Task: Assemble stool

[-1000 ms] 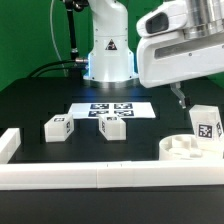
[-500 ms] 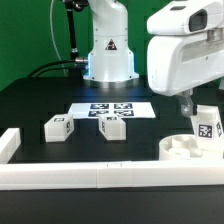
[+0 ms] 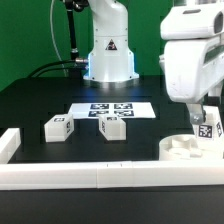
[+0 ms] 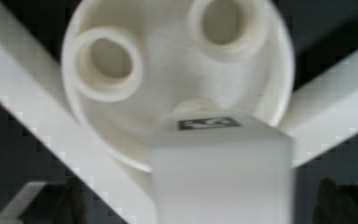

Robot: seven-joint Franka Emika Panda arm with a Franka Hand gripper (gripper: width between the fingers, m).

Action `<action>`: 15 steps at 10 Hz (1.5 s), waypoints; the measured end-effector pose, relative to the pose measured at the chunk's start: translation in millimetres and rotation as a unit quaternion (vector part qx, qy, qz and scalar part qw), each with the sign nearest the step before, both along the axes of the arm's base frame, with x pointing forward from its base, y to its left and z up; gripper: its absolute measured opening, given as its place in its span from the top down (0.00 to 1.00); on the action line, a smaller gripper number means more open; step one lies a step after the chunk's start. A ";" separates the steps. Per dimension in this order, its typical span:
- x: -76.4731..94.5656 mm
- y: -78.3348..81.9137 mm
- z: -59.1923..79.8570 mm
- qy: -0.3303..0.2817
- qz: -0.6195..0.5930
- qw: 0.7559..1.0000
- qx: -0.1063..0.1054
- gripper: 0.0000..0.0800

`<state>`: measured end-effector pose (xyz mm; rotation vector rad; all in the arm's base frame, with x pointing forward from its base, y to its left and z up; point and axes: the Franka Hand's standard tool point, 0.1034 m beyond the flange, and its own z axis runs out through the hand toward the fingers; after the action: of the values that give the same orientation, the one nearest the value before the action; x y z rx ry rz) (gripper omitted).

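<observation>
The round white seat point(image 3: 186, 148) with its holes lies in the rail corner on the exterior view's right; the wrist view shows it as a disc point(image 4: 158, 60). An upright white leg point(image 3: 209, 130) with a tag stands at the seat's edge, and whether it is seated in a hole I cannot tell. My gripper point(image 3: 206, 116) hangs right over that leg, open. In the wrist view the leg point(image 4: 220, 165) lies between the dark fingers point(image 4: 19, 205), apart from both. Two more tagged legs point(image 3: 57, 128) point(image 3: 112, 126) lie on the table at the exterior view's left.
The marker board point(image 3: 112, 108) lies in front of the robot base. White border rails run along the front point(image 3: 90, 176) and at the left end point(image 3: 8, 146). In the wrist view, rails point(image 4: 16, 90) flank the seat on both sides.
The arm has turned the gripper and come down over the upright leg by the seat. The jaws stay open; the parts have not moved.
</observation>
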<state>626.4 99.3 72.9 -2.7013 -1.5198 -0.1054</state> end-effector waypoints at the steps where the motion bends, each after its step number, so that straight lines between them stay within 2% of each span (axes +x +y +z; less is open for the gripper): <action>1: -0.2 -0.3 -0.7 0.001 -0.010 1.000 0.000 0.19; 2: -0.6 -0.4 -1.3 0.002 -0.010 1.000 0.000 0.33; 3: -1.0 0.0 -1.6 0.004 -0.035 0.999 0.002 0.33; 4: -1.3 0.2 -2.0 0.007 -0.067 0.998 0.003 0.58; 6: -1.7 1.3 -2.4 0.014 -0.159 0.987 0.008 0.58; 8: 0.5 5.2 -2.5 0.024 -0.294 0.955 0.017 0.58; 9: 1.1 6.8 -2.2 0.031 -0.360 0.932 0.021 0.58; 10: 1.5 7.2 -2.0 0.040 -0.436 0.899 0.029 0.58; 11: 1.6 8.2 -1.9 0.049 -0.506 0.860 0.036 0.58; 12: 2.3 9.1 -1.9 0.062 -0.586 0.807 0.049 0.58; 13: 1.7 9.0 -1.0 0.062 -0.603 0.793 0.051 0.58; 14: -1.7 13.2 -1.7 0.055 -0.599 0.798 0.045 0.58; 15: -1.7 13.2 -1.6 0.062 -0.631 0.772 0.049 0.58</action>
<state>624.7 112.6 71.2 -2.9604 0.5242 -0.0279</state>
